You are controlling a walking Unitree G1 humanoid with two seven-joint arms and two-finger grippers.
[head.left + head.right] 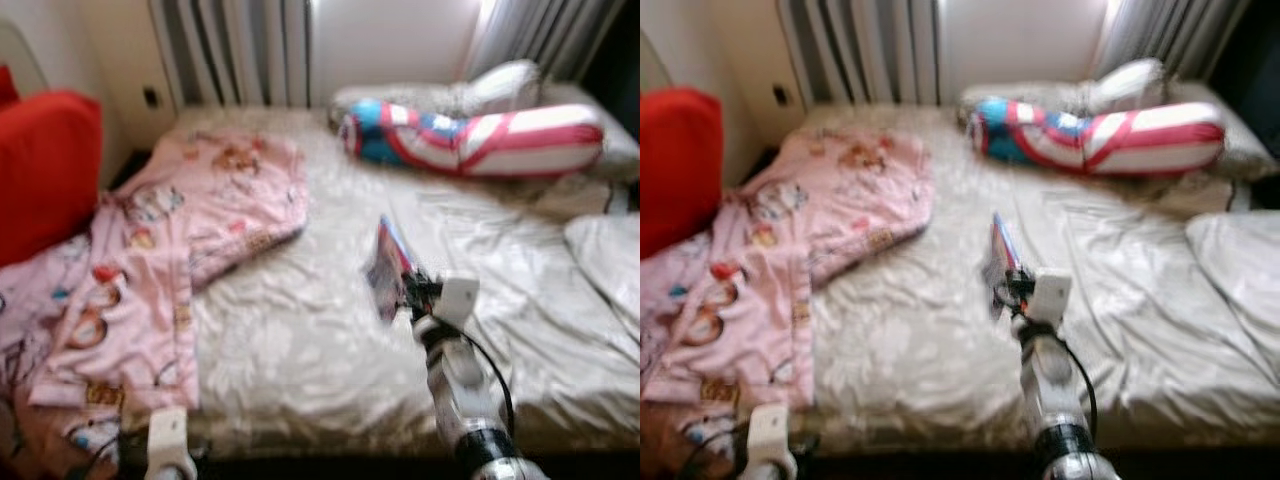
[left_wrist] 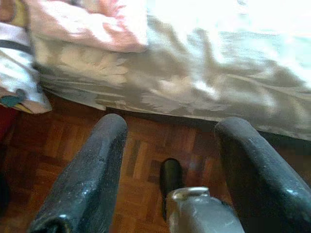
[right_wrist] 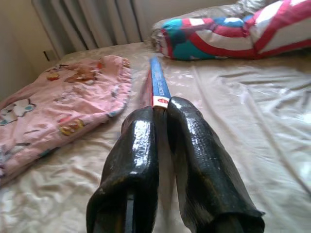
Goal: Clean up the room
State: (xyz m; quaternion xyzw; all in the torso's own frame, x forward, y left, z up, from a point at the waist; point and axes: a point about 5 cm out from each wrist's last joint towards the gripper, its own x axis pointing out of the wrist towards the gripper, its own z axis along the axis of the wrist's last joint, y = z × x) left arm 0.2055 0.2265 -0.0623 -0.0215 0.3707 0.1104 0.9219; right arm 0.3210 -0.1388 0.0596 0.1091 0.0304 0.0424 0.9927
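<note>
Left eye view: right pincer (image 1: 400,285) raised over the middle of the bed (image 1: 300,360), clenched on a thin book (image 1: 385,268) held on edge, spine up, well clear of the sheet; probably lifted that way so it can be carried off without dragging the covers. Pink blanket (image 1: 170,250) spread over the left side of the bed and spilling off its near left corner. Red cushion (image 1: 45,170) at far left. Striped pillow (image 1: 470,135) at the far right, by the curtains (image 1: 235,50).

Right eye view: same scene, blurred; book above bare sheet, apart from blanket and pillow.

Left wrist view: left pincer (image 2: 170,160) released, fingers (image 2: 87,179) spread wide with nothing between them, hanging low over the wooden floor (image 2: 58,155) beside the near edge of the bed; seemingly idle.

Right wrist view: both fingers pressed flat on the book's lower end, blue edge sticking out towards the far pillow; grip looks firm.
</note>
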